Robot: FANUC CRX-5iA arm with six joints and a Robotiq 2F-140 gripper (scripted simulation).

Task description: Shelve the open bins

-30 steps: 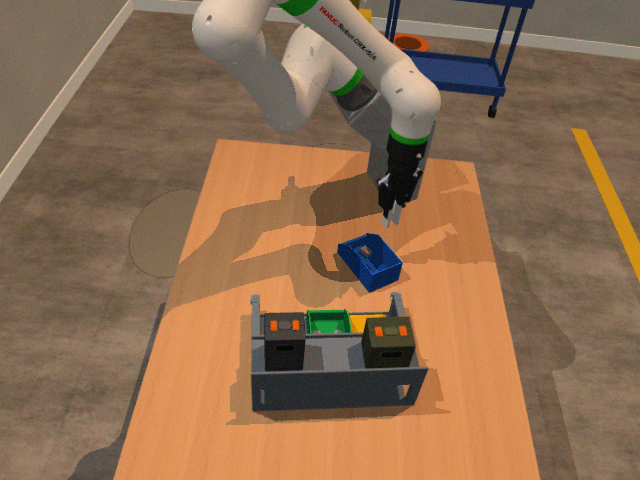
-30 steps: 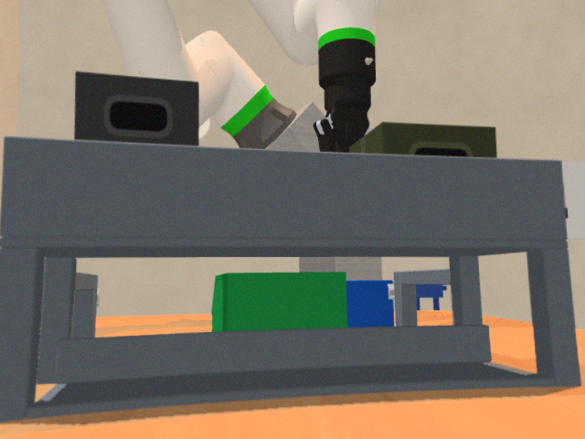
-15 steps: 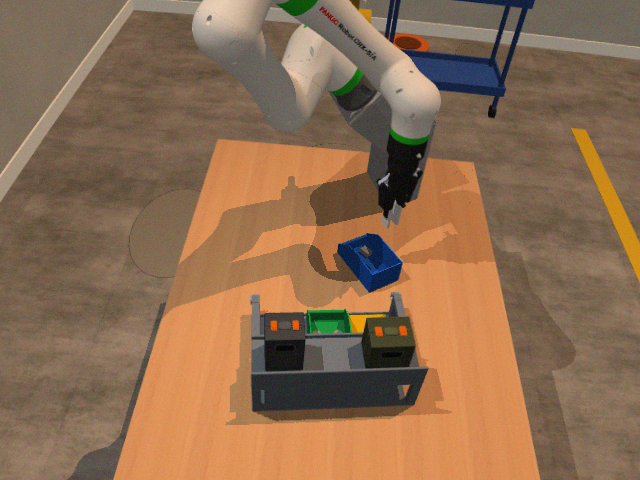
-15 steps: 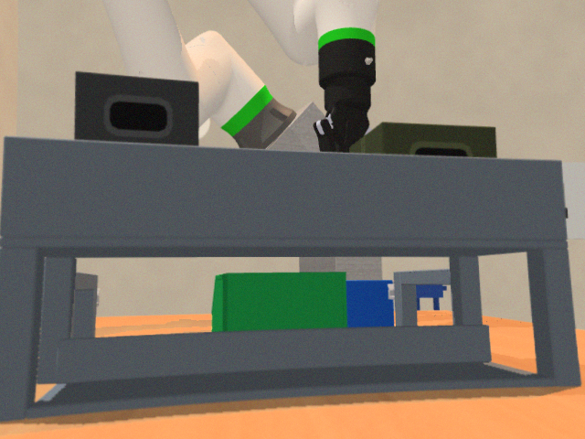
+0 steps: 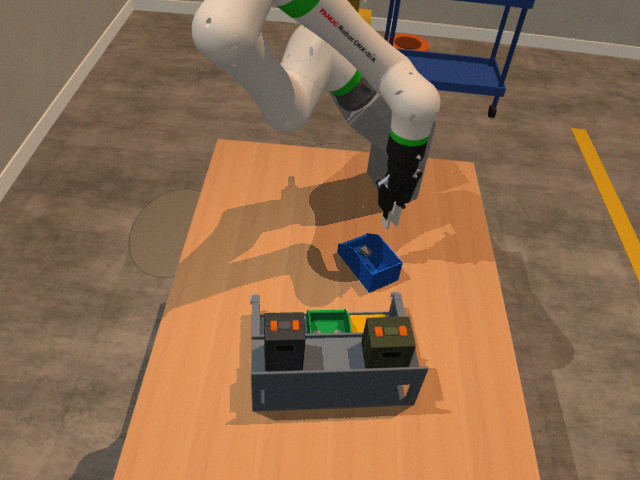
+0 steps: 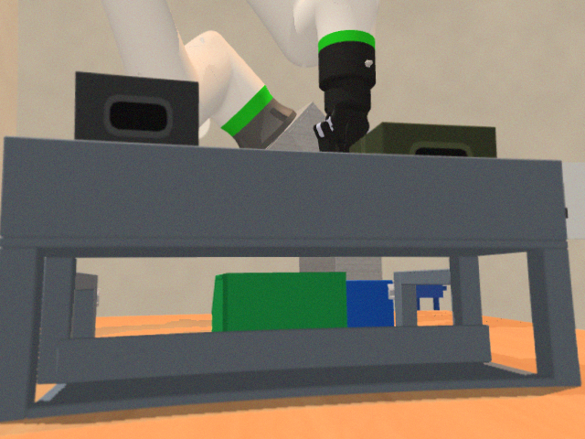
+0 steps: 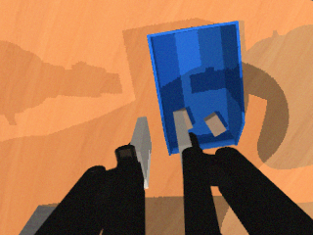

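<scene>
Orange-brown wooden table (image 5: 196,361) (image 6: 330,420) (image 7: 49,29) carries a slate-grey panelled shelf (image 5: 330,391) (image 6: 283,198). Beyond the shelf, the black two-finger gripper (image 5: 391,219) (image 6: 342,127) (image 7: 161,128) points down, its fingers slightly apart with nothing between them. Boxy black (image 5: 284,359) (image 6: 136,85) and olive (image 5: 377,359) (image 6: 434,136) cases stand on top of the shelf. An open blue rectangular bin (image 5: 385,279) (image 6: 369,302) (image 7: 210,49) sits askew on the table, near the fingertips; an open green rectangular bin (image 5: 329,324) (image 6: 283,302) sits in the shelf's lower level, beside a flat yellow mark (image 5: 368,322). A small tan block (image 5: 366,250) (image 7: 215,124) lies inside the blue one.

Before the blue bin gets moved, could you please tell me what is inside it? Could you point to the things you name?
The blue bin (image 5: 385,280) (image 6: 369,305) (image 7: 168,93) holds a small tan block (image 7: 216,124), plain in the wrist view. The gripper (image 5: 391,219) (image 7: 161,128) covers part of the bin's near end, so anything hidden there cannot be told.
</scene>
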